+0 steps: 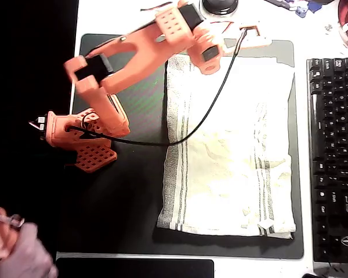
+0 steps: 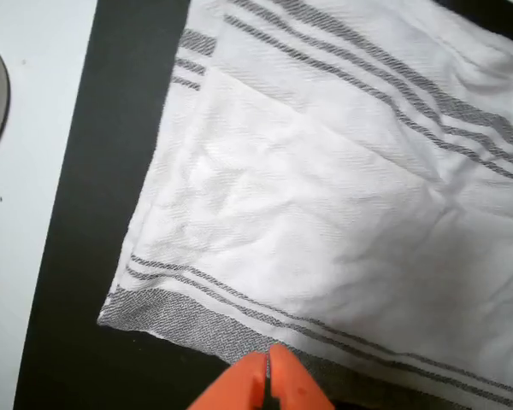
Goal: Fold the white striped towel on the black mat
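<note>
White striped towel (image 1: 229, 156) is seen lying on the black mat (image 1: 127, 208), folded over in layers, with the gripper (image 2: 269, 380) hovering at a striped edge, fingers pressed together, so the reach is judged underway and opening to pinch that hem is called for.

The white striped towel (image 2: 325, 213) lay rumpled on the black mat (image 2: 94, 213), grey stripes running along two edges; the orange gripper (image 2: 269, 380) sat at the bottom edge, its tips together just over the near striped hem.
</note>
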Controlling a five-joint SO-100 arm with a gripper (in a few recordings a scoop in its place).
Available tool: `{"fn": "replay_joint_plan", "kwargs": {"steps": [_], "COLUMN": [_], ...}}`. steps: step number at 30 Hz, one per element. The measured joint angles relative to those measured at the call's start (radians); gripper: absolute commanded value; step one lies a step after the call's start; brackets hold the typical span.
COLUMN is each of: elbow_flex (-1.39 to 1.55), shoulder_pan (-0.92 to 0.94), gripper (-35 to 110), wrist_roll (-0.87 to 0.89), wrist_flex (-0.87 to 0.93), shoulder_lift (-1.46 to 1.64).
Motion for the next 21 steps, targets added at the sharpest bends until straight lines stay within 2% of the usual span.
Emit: {"fn": "replay_joint_plan", "kwargs": {"steps": [9, 21], "elbow_flex": [-0.293, -0.538], "shoulder_pan": [-0.071, -0.103], "gripper": [0, 11], "wrist_roll": [-0.071, -0.040], "wrist_flex": [0.017, 0.009], "shoulder_lift": [-0.379, -0.644]}}
